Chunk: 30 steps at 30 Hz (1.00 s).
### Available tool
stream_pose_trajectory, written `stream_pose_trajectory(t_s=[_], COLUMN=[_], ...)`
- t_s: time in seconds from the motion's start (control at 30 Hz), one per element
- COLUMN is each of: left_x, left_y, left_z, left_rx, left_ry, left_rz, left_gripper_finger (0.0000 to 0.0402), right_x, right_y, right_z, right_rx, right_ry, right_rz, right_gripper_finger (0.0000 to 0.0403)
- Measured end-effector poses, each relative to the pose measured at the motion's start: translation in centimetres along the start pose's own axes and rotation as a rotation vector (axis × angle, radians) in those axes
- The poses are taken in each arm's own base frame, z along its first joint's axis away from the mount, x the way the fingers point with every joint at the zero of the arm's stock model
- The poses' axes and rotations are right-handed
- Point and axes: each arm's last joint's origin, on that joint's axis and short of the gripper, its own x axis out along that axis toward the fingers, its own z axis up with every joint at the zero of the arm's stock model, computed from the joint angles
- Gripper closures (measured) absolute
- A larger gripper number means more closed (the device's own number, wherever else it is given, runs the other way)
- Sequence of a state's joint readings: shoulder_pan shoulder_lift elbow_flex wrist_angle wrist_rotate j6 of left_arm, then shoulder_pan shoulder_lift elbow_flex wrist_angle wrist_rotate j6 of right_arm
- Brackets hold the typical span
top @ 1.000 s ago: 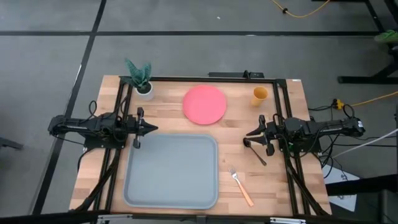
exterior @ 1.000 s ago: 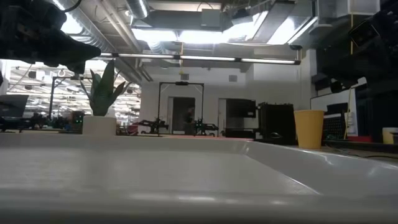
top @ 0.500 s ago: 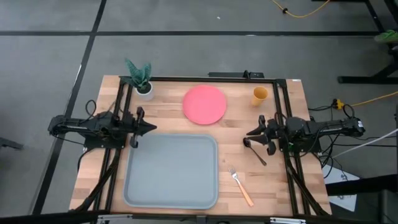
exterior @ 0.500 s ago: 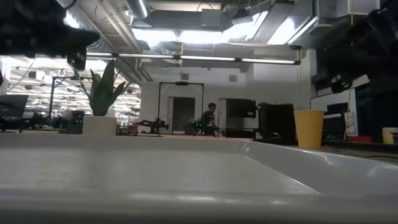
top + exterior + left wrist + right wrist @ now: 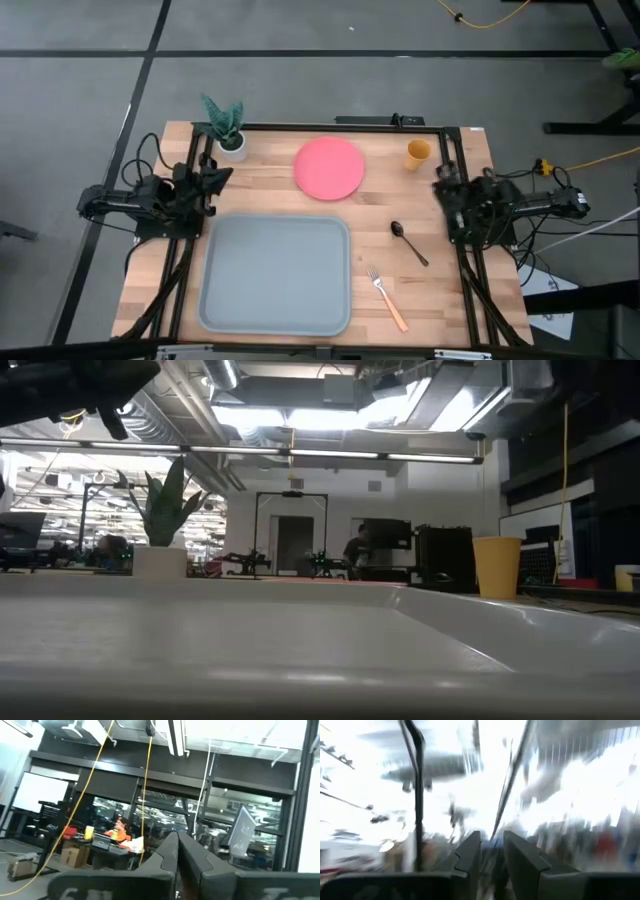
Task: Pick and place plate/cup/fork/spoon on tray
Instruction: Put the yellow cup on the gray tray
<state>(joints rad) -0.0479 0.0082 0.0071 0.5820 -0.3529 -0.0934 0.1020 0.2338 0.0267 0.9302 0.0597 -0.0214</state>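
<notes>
Both arms pulled back to table edges | left claw (image 5: 176, 851) clenched | right claw (image 5: 491, 851) slightly parted, empty

On the wooden tabletop (image 5: 270, 195) the left pincer (image 5: 213, 172) sits near the left edge, folded in over its arm, and its fingers are too small to read. Just beyond it stands a white pot with a green plant (image 5: 226, 126); the grey tray (image 5: 275, 273) lies just beside it, toward the middle and front. The right pincer (image 5: 443, 187) is drawn back at the right edge, fingers likewise unreadable. The yellow cup (image 5: 417, 153) is near it, farther back. The dark spoon (image 5: 408, 241) lies near it on the inward, front side, and the fork (image 5: 385, 298) beyond that. The pink plate (image 5: 329, 167) rests between the two pincers, toward the back.
</notes>
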Motion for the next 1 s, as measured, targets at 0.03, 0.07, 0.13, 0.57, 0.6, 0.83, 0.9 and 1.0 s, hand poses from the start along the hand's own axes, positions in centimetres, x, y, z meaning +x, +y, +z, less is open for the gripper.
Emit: stream_pose_trajectory(t_s=[0.03, 0.07, 0.13, 0.57, 0.6, 0.83, 0.9, 1.0], left_x=[0.0, 0.1, 0.3, 0.8, 0.8, 0.8, 0.8, 0.8], left_y=[0.0, 0.0, -0.1, -0.2, -0.2, -0.2, -0.2, -0.2], left_z=[-0.1, -0.1, -0.4, -1.4, -1.4, -1.4, -1.4, -1.4], left_rx=[0.003, 0.004, 0.010, 0.114, 0.115, 0.067, 0.019, -0.053], left_ry=[0.005, 0.010, 0.029, 0.098, 0.100, 0.103, 0.102, 0.101], left_rz=[-0.003, -0.005, -0.004, 0.011, 0.011, 0.007, 0.009, 0.012], left_gripper_finger=[0.0401, 0.0401, 0.0401, 0.0401, 0.0401, 0.0401, 0.0401, 0.0401], right_x=[0.5, 1.2, 3.1, 12.8, 13.2, 14.0, 12.8, 10.5], right_y=[0.0, 0.0, 0.2, -5.4, -5.9, -12.1, -14.1, -16.1], right_z=[0.7, 1.5, 2.6, 5.8, 5.9, 5.6, 4.8, 3.3], right_rx=[-0.067, -0.134, -0.257, -0.892, -0.880, -0.761, -0.654, -0.383], right_ry=[-0.040, -0.064, -0.049, 0.925, 0.951, 1.084, 1.162, 1.293], right_rz=[-0.002, -0.004, -0.001, -1.239, -1.209, -1.199, -1.224, -1.224], right_gripper_finger=[0.0313, 0.0313, 0.0313, 0.0313, 0.0313, 0.0313, 0.0313, 0.0313])
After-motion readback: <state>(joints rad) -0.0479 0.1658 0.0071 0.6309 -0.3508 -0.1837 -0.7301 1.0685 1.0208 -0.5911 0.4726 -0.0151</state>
